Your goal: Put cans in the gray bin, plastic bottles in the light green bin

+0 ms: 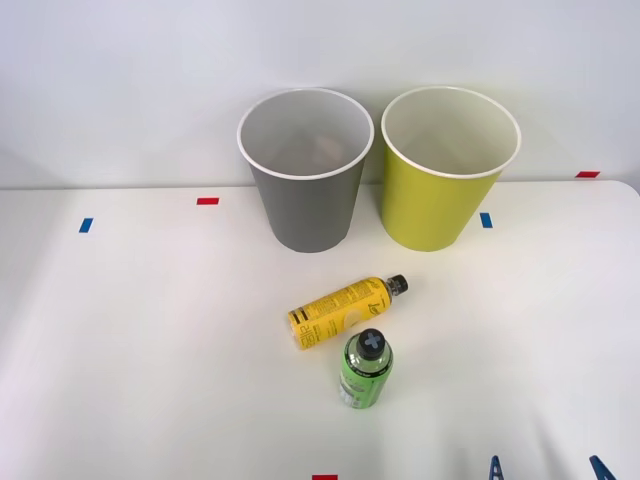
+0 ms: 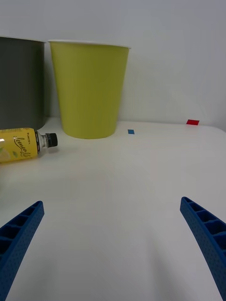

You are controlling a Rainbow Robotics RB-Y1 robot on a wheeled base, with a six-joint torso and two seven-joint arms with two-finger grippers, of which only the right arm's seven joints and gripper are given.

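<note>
Your right gripper [image 2: 113, 244] hangs low over the table with fingers spread wide, holding nothing. The yellow bottle [image 1: 340, 310] lies on its side in front of the gray bin [image 1: 305, 170]; the green bottle [image 1: 365, 370] stands just beside it on the near side. No can is on the table, so I'd say you're on the bottles: reach, grip one, carry it to the light green bin [image 1: 450, 165], next to the gray bin.

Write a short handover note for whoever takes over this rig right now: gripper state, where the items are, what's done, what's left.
Right gripper: open, holding nothing, low over the table's near edge.
Yellow bottle: lying on its side on the table, cap toward the light green bin.
Green bottle: standing upright just in front of the yellow one.
Gray bin: beside the light green bin at the table's far side; something lies inside it, too unclear to name.
Left: both bottles into the light green bin.
</note>
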